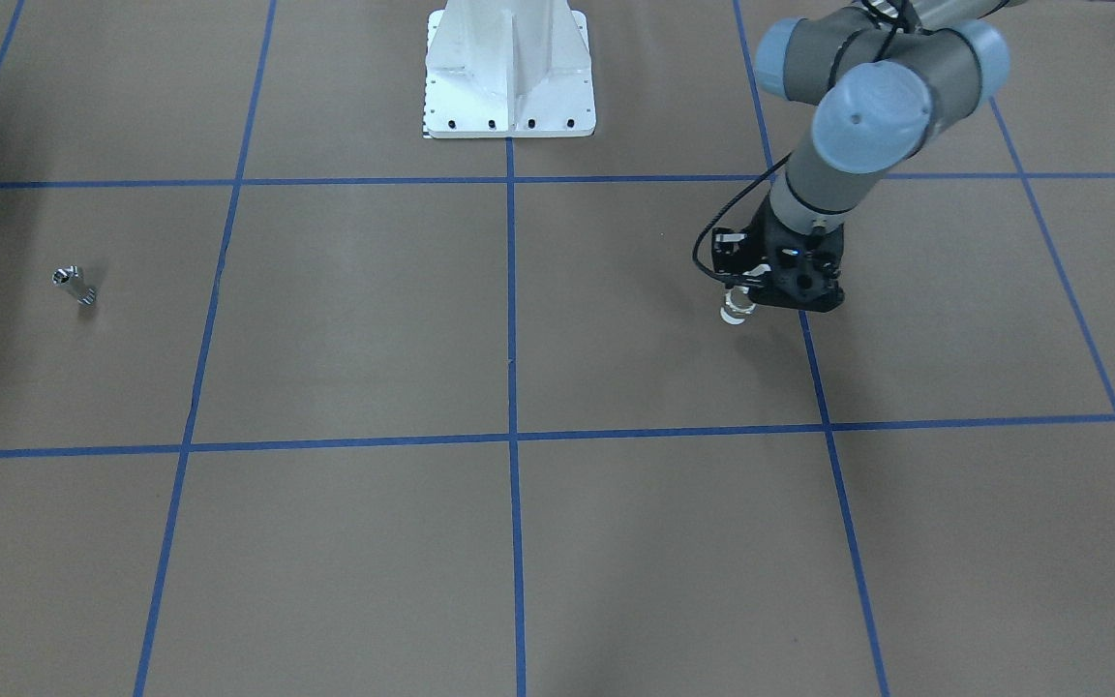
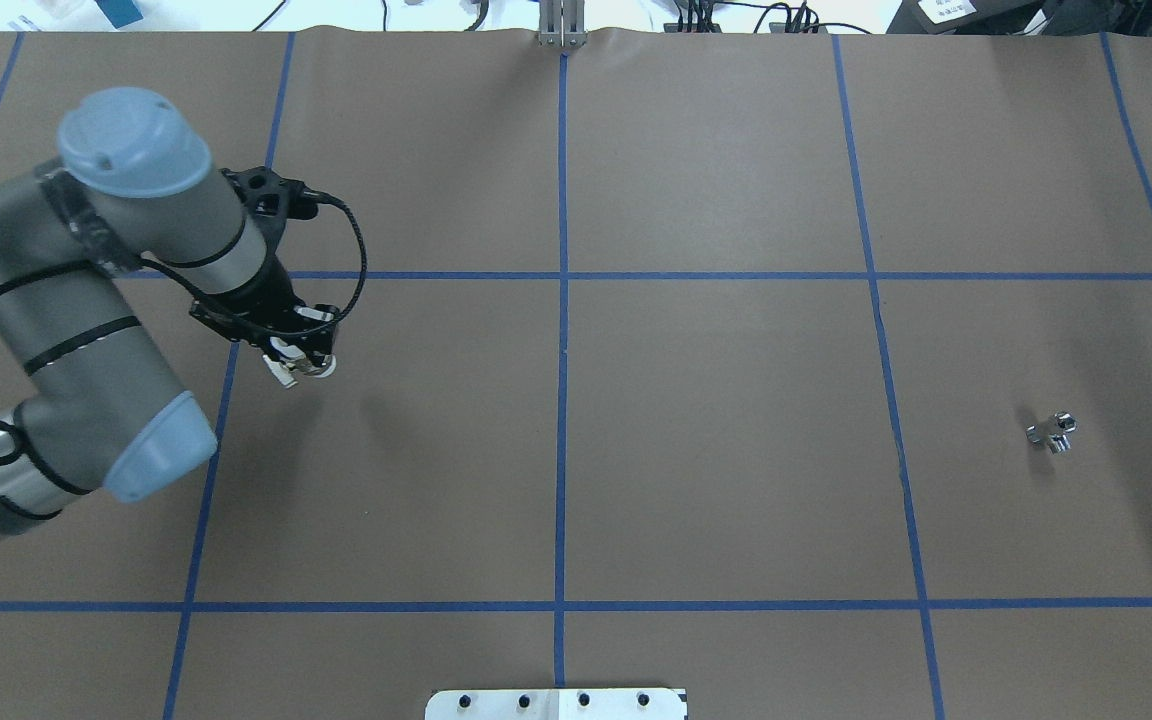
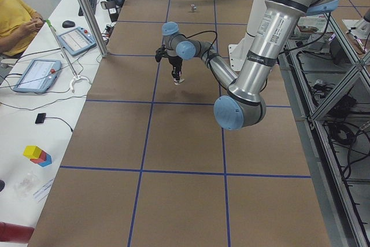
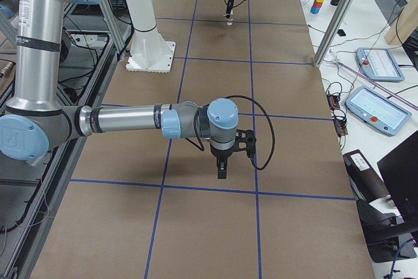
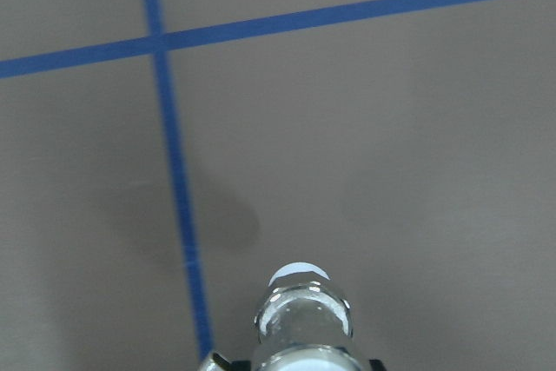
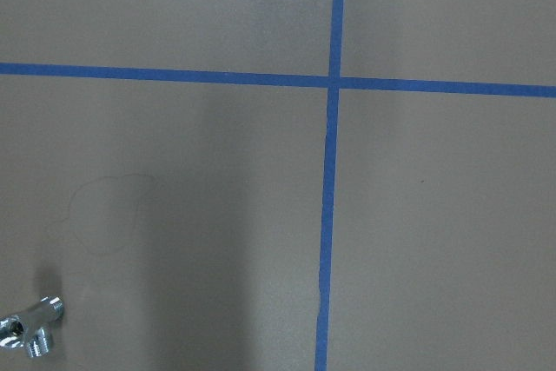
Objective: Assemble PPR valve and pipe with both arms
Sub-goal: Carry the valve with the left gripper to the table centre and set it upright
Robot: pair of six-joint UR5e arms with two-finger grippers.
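My left gripper (image 2: 302, 362) is shut on the white PPR valve (image 1: 737, 312) and holds it above the table, its shadow lying apart on the paper. The left wrist view shows the valve (image 5: 303, 319) end-on between the jaws. The silver pipe (image 2: 1053, 432) lies alone on the table's right side; it also shows in the front view (image 1: 74, 285) and at the lower left of the right wrist view (image 6: 30, 336). My right gripper (image 4: 222, 169) shows only in the exterior right view, hanging over the table; I cannot tell whether it is open or shut.
The white pedestal (image 1: 509, 77) stands at the robot's side of the table. Blue tape lines cross the brown paper (image 2: 716, 440). A side desk holds tablets (image 3: 37, 73), and a person in yellow (image 3: 17, 18) sits there.
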